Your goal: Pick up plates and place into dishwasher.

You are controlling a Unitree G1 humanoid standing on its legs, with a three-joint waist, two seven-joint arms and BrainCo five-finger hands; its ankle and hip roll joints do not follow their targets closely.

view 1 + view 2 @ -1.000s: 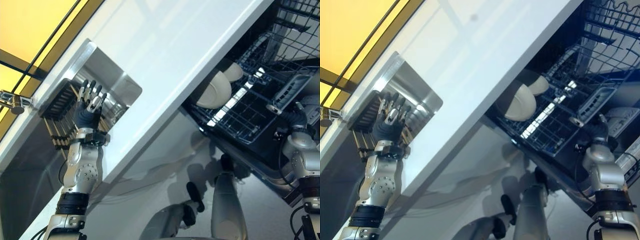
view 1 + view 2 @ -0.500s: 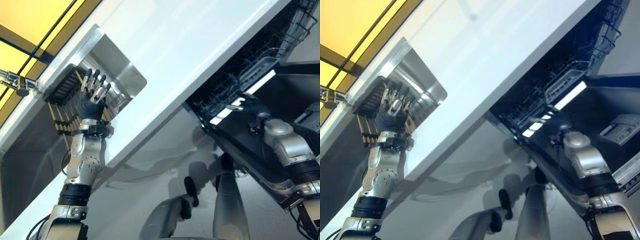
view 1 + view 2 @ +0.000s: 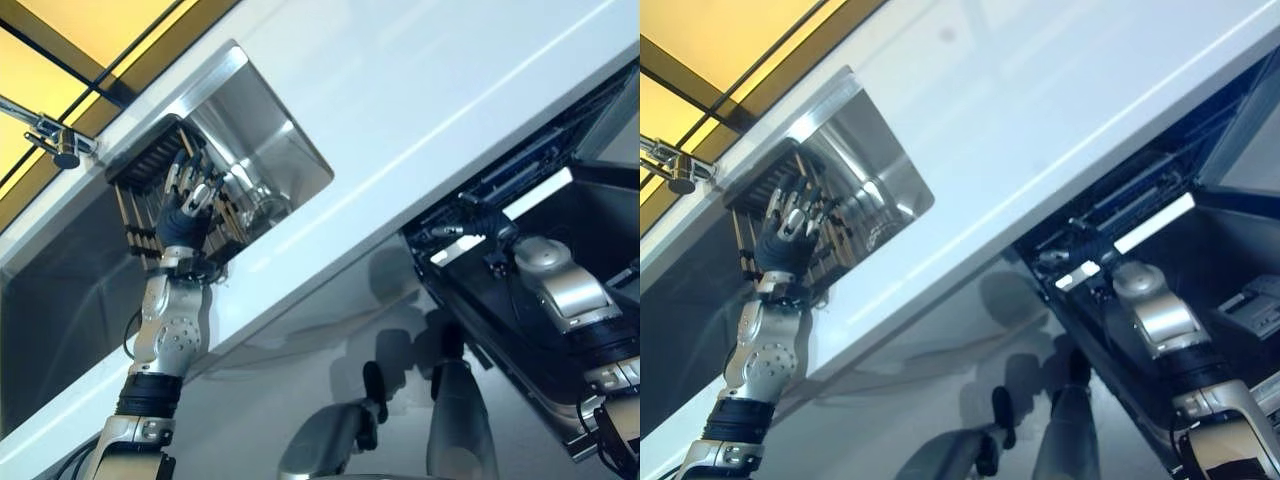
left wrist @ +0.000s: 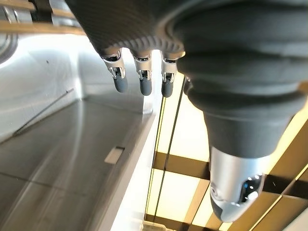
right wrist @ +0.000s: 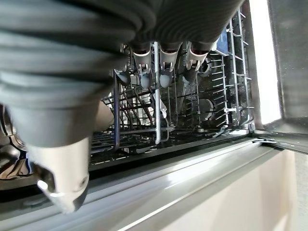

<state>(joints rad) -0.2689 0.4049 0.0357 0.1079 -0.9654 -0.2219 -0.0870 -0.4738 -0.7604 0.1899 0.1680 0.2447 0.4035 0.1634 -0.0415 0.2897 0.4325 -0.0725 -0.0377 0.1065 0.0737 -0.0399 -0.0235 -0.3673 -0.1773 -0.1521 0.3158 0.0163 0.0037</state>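
My right hand (image 5: 163, 62) reaches into the dishwasher rack (image 5: 192, 110), its fingertips lost among the wires. My left hand (image 3: 185, 205) covers part of the sink's drying rack (image 3: 150, 190).

Arms: silver-grey shells, ringed by black bands.
Left hand (image 3: 186, 205): silver fingers, dark tips, dark ribbed cover.
Right hand (image 5: 72, 72): same dark ribbed cover.

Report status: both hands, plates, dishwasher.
Left robot hand open over the sink's dish rack. Right robot hand at the dishwasher rack, fingers open at its wires. No plate held.
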